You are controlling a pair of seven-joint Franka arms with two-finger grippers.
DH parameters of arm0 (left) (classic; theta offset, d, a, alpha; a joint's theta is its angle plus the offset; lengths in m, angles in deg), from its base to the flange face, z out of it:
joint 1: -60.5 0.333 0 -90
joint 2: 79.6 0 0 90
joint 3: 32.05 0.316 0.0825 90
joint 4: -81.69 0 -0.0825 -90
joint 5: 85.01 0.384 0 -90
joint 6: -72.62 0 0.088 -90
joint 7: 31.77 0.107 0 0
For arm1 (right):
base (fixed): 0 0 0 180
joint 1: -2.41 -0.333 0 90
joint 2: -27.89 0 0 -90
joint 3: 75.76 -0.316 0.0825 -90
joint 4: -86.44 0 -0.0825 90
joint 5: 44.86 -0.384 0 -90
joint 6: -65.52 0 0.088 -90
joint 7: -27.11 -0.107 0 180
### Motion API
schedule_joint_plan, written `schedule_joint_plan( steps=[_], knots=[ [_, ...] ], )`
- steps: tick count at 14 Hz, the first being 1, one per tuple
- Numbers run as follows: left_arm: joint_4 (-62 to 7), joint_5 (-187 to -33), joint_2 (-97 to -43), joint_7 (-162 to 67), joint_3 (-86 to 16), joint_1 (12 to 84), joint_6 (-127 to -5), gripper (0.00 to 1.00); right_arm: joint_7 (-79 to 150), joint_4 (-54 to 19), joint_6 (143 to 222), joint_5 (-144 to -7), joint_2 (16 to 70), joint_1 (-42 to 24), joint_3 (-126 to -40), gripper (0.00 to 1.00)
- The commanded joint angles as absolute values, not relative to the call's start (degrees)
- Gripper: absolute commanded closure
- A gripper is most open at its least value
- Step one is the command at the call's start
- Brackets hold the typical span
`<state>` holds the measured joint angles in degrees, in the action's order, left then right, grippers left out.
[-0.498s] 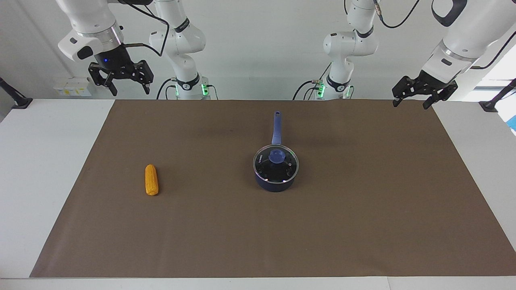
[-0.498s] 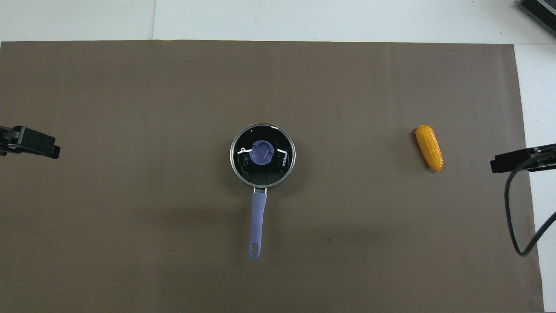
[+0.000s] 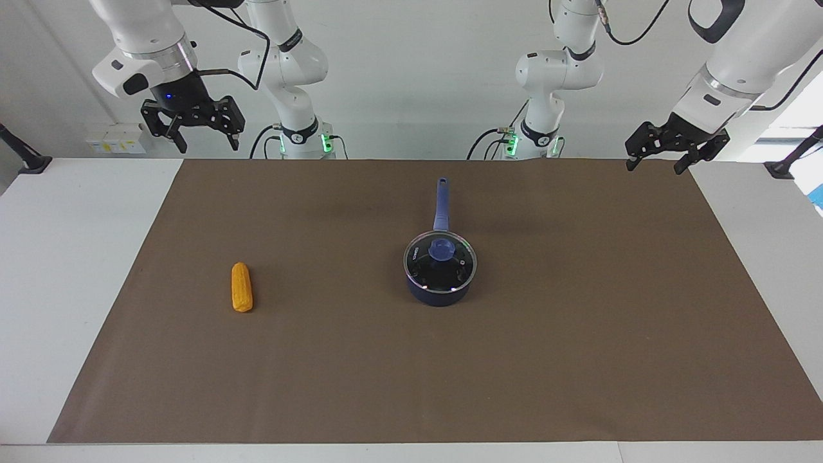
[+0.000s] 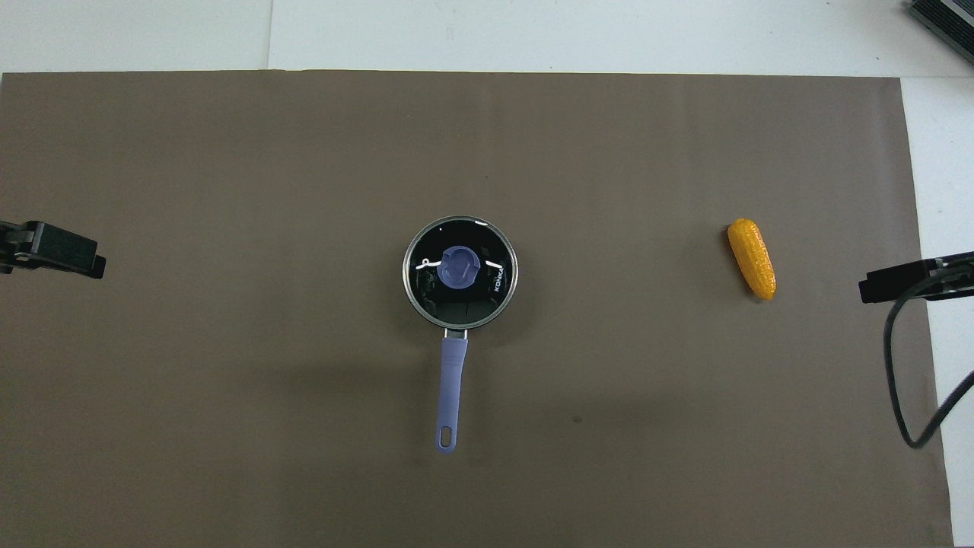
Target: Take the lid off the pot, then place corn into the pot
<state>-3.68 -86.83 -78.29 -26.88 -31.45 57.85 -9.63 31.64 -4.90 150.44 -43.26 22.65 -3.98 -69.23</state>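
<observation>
Yellow corn lies well apart from both spread, empty end effectors, left and right.

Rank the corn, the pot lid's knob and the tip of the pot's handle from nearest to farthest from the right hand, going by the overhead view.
From the right hand, waiting open at its own end of the table:
1. The corn, just beside it.
2. The lid knob, mid-table on the pot.
3. The handle tip, nearer the robots; close to the knob's rank, so hard to call.
</observation>
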Motion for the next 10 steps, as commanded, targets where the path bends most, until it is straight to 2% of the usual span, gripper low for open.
schedule_joint_plan(
  steps=[1, 10],
  knots=[
    [-4.97, -86.68, -79.6, -27.37, -31.35, 57.86, -9.47, 0.0, 32.73, -5.5, 149.72, -43.19, 21.73, -3.57, -69.43, 0.0],
    [-4.97, -86.68, -79.6, -27.02, -30.82, 58.04, -9.12, 0.0, 32.73, -5.5, 149.72, -43.19, 21.73, -3.66, -69.43, 0.0]
  ],
)
